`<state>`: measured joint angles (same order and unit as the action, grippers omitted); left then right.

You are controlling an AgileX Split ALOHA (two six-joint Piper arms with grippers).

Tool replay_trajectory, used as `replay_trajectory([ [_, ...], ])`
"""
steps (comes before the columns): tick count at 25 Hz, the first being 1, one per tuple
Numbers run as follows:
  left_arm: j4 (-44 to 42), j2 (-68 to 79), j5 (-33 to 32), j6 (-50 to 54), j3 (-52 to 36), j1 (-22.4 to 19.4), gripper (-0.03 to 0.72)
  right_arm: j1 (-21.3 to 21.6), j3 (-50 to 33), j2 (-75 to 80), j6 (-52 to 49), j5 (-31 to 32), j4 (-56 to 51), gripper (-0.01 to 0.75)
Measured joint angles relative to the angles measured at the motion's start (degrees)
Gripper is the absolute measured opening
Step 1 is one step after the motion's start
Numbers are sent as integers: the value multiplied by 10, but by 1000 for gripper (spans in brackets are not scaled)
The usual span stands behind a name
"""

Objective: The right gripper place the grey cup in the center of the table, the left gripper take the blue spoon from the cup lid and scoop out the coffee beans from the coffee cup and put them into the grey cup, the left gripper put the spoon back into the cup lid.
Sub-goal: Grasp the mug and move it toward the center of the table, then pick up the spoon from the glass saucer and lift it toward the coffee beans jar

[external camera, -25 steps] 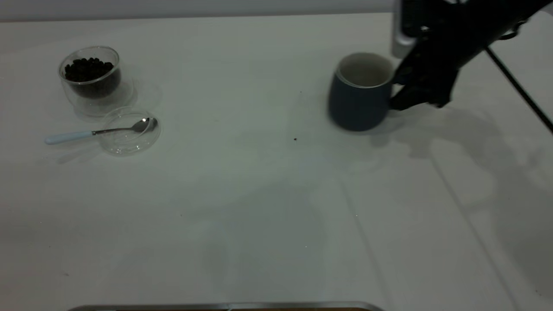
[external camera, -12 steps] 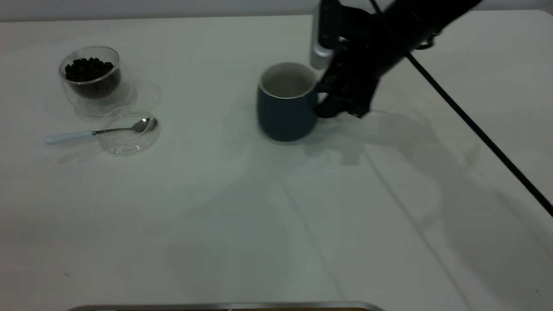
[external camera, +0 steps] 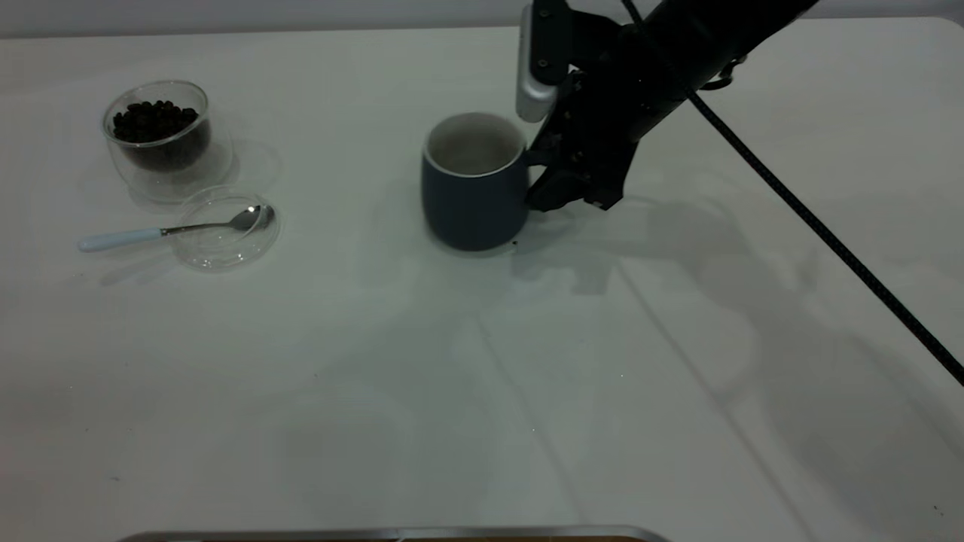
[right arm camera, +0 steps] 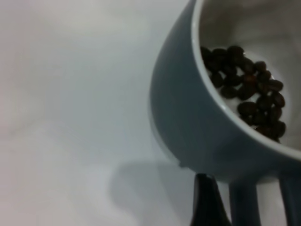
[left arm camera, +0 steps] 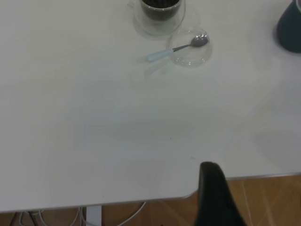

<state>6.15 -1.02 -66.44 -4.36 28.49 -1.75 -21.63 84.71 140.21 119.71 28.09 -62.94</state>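
On the table (external camera: 422, 391) stand two cups, one lid and one spoon. The grey cup (external camera: 473, 182) sits upright near the middle, slightly toward twelve o'clock of centre; the right wrist view shows a small heap of dark beans (right arm camera: 247, 89) lying inside it on its pale floor. The right gripper (external camera: 544, 181) is at the cup's three o'clock side, at the handle, with a dark finger beside the handle's bars in its wrist view; its claw is open, but whether it grips the handle, I cannot tell. Well apart, toward ten o'clock, the coffee cup (external camera: 160, 139) holds a heap of coffee beans (external camera: 154, 120). Just beside it at five o'clock lies the cup lid (external camera: 226, 228), with the blue spoon (external camera: 177, 229) resting across it, bowl inside the lid, handle pointing to nine o'clock over the rim. The left gripper (left arm camera: 214, 197) hangs off the table's edge, far from everything; its opening cannot be judged.
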Motion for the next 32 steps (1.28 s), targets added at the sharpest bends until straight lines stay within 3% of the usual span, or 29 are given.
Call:
replay_trajectory([
  [6, 0, 0, 0, 0, 0, 0, 497, 11, 0, -18, -18, -1, 14, 504],
  [12, 0, 0, 0, 0, 0, 0, 497, 23, 0, -88, -151, 10, 72, 504],
  [15, 0, 0, 0, 0, 0, 0, 497, 22, 0, -154, -309, 65, 116, 504],
  [18, 0, 0, 0, 0, 0, 0, 497, 22, 0, -238, -535, 147, 181, 504],
  [25, 0, 0, 0, 0, 0, 0, 497, 22, 0, -424, -1009, 386, 468, 504],
  [28, 0, 0, 0, 0, 0, 0, 497, 22, -21, -491, -1148, 414, 583, 504],
  [32, 0, 0, 0, 0, 0, 0, 497, 22, -111, -590, -1235, 419, 676, 504],
])
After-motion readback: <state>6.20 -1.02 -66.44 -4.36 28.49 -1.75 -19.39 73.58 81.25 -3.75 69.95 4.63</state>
